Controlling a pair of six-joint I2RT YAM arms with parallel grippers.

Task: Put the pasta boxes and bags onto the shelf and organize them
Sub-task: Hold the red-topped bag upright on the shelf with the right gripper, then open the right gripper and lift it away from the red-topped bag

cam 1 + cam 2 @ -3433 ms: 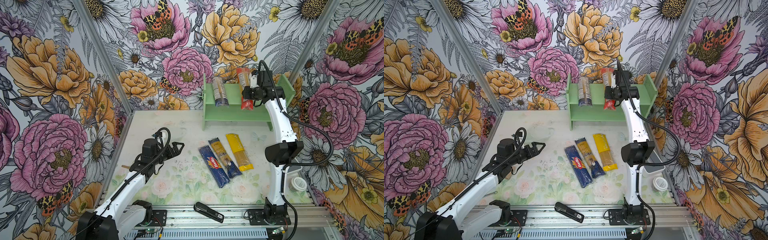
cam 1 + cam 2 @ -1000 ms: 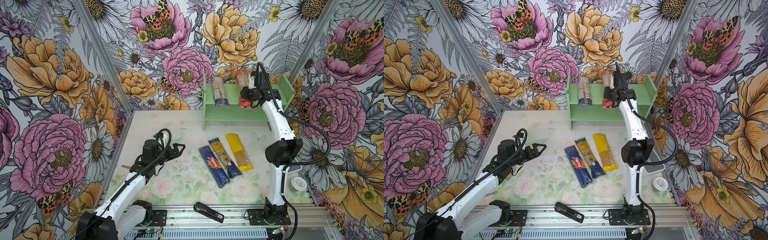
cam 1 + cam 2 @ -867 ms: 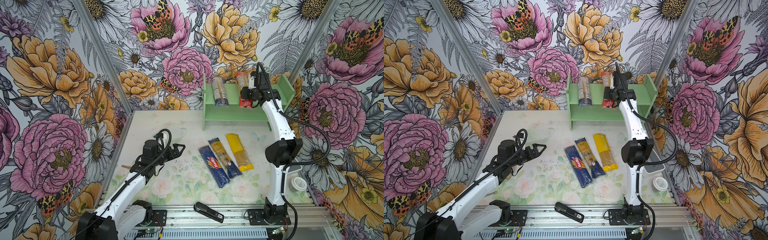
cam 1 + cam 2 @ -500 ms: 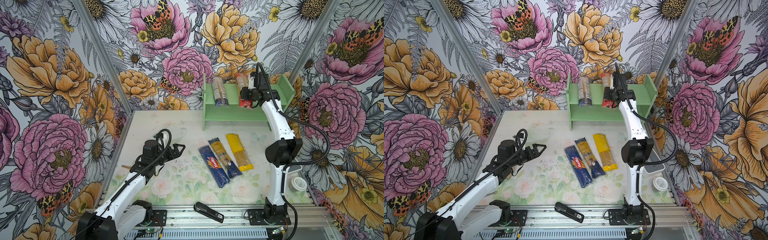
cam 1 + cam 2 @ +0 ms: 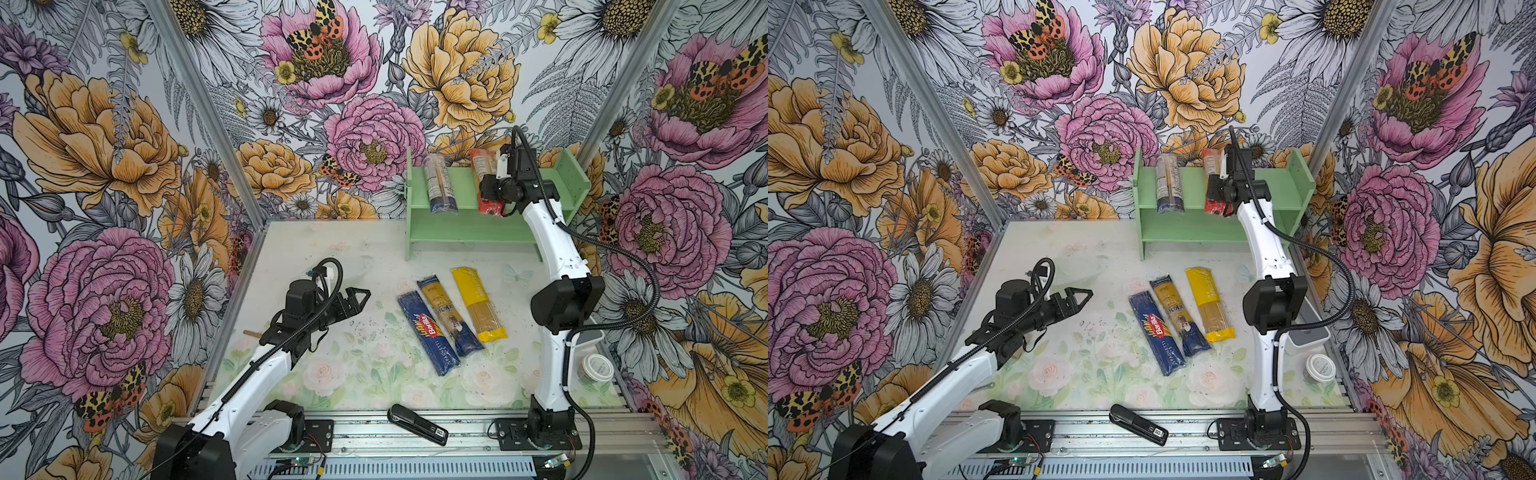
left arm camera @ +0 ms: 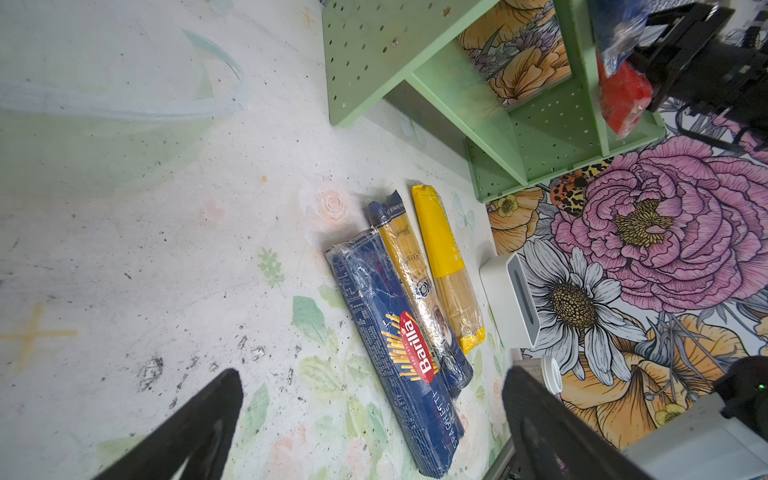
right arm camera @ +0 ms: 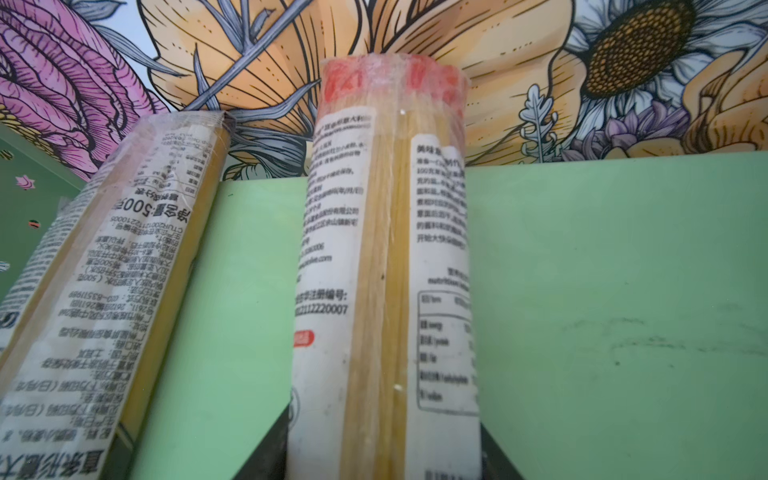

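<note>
My right tool (image 7: 384,453) straddles the red pack (image 7: 386,249) on the shelf (image 7: 602,291); grip I cannot tell. Next, probably back away.

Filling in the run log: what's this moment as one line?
right end effector astride red-ended pack on shelf top tier, grip unclear | left end effector open, empty | Barilla pack, blue-gold pack, yellow pack on table

1. In the right wrist view, only dark slivers of the right pincer's (image 7: 382,457) fingers (image 7: 270,457) show, flanking the red pack (image 7: 386,249); whether they touch it cannot be told.
2. That view's edge cuts off the red pack's near end and the clear pack (image 7: 104,291).
3. In a top view, the right arm partly hides the white box (image 5: 1308,332).
</note>
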